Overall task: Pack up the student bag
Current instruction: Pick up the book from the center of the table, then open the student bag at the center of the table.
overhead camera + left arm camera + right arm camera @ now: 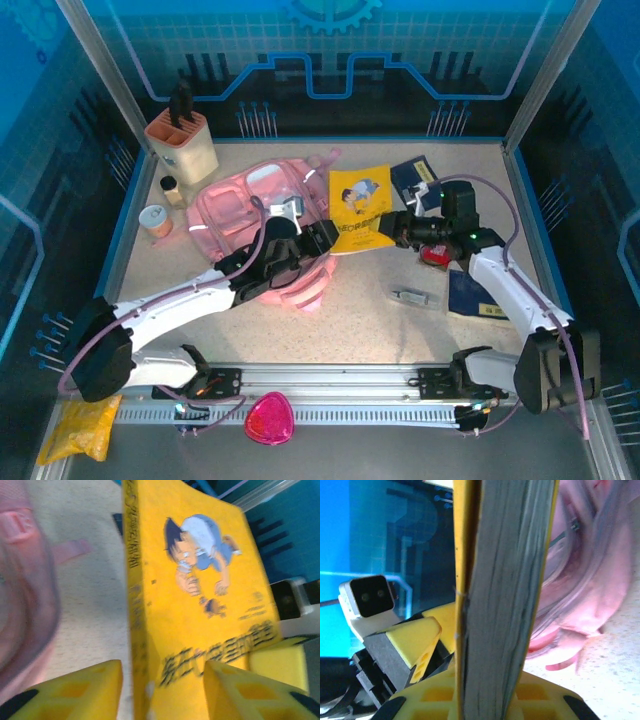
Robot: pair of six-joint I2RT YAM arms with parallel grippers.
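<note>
One pink student bag [240, 205] lies at the middle-left of the table [350, 320]. Just to its right is one yellow book [360, 200]. Its cover shows a cartoon boy in blue and black Chinese characters too blurred to read. Two claws are at the book's opposite edges. The right claw [396, 228] is clamped on the page block. The left claw [325, 237] stands parted, the spine between its fingers [80, 690]. One magenta pouch [270, 418] and one yellow packet [80, 428] lie near the arm bases.
</note>
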